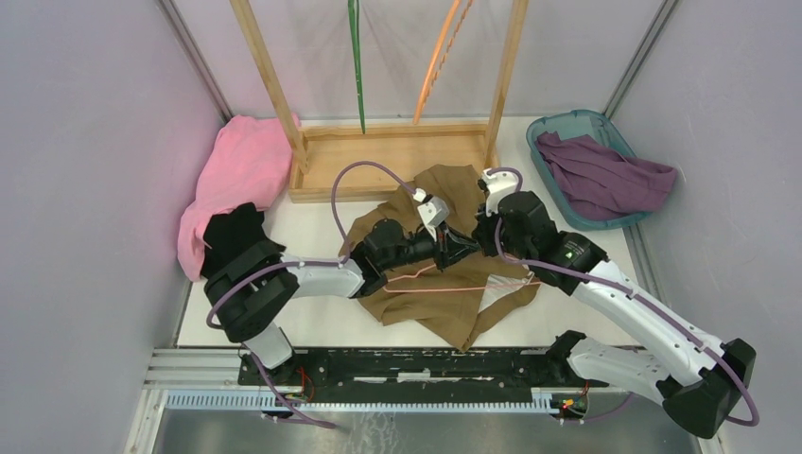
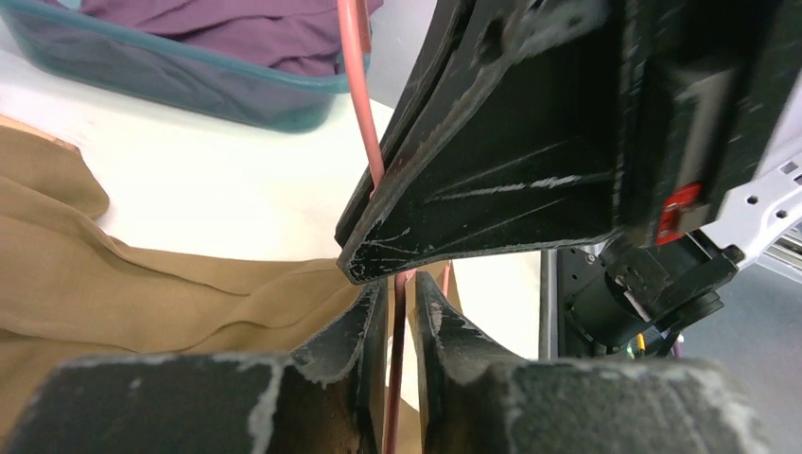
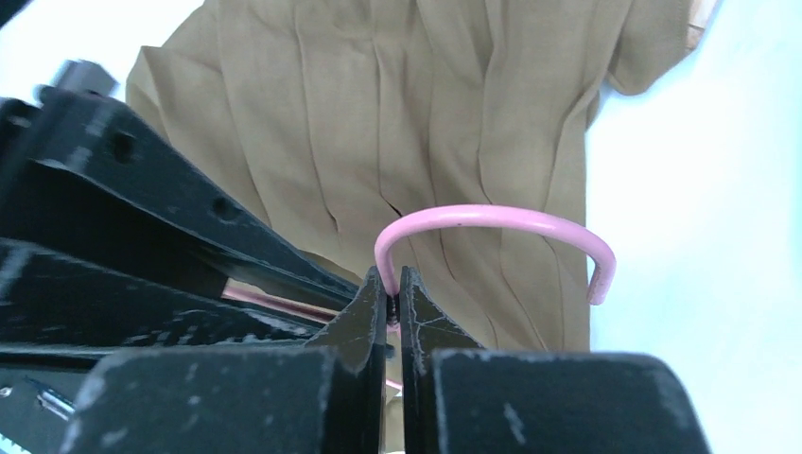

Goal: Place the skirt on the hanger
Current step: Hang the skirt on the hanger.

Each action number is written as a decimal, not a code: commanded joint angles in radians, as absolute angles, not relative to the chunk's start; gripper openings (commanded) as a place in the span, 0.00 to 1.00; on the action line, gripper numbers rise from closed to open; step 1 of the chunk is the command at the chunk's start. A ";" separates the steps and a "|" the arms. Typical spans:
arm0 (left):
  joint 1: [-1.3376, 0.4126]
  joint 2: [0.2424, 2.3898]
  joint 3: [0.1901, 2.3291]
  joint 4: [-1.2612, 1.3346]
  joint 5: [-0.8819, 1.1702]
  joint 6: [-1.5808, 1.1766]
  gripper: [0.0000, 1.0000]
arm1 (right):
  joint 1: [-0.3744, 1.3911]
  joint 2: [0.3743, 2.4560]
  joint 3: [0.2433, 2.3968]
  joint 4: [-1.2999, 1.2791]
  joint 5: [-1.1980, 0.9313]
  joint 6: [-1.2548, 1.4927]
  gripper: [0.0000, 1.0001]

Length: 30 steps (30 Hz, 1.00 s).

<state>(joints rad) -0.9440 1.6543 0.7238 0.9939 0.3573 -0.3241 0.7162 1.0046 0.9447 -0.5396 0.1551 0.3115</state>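
Observation:
A tan skirt (image 1: 444, 312) lies rumpled on the white table, and a pink wire hanger (image 1: 454, 286) rests on top of it. Both grippers meet at the hanger's neck. My right gripper (image 3: 392, 284) is shut on the wire just below the curved hook (image 3: 492, 216), with the skirt (image 3: 378, 113) spread beyond it. My left gripper (image 2: 400, 293) stands slightly open; the hanger wire (image 2: 355, 76) runs between its fingers with a sliver of gap. The right gripper's black finger (image 2: 492, 189) crosses just above. In the top view the left gripper (image 1: 452, 248) and the right gripper (image 1: 480, 236) nearly touch.
A wooden rack (image 1: 388, 161) stands at the back, with a green hanger (image 1: 357, 66) and an orange hanger (image 1: 437, 66) hung on it. A pink cloth (image 1: 236, 170) lies at the far left. A teal basket (image 1: 567, 123) holding a purple garment (image 1: 601, 175) sits at the back right.

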 commanded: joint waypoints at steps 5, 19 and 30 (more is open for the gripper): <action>-0.946 1.479 0.790 0.835 0.315 -0.251 0.32 | 0.718 0.961 0.946 -0.547 0.238 0.248 0.01; -1.116 1.075 0.800 0.006 -0.023 -0.540 0.33 | 0.720 0.861 0.882 -0.520 0.361 0.202 0.01; -1.529 1.247 0.812 -0.239 -0.421 -0.854 0.36 | 0.720 0.871 0.882 -0.537 0.399 0.261 0.01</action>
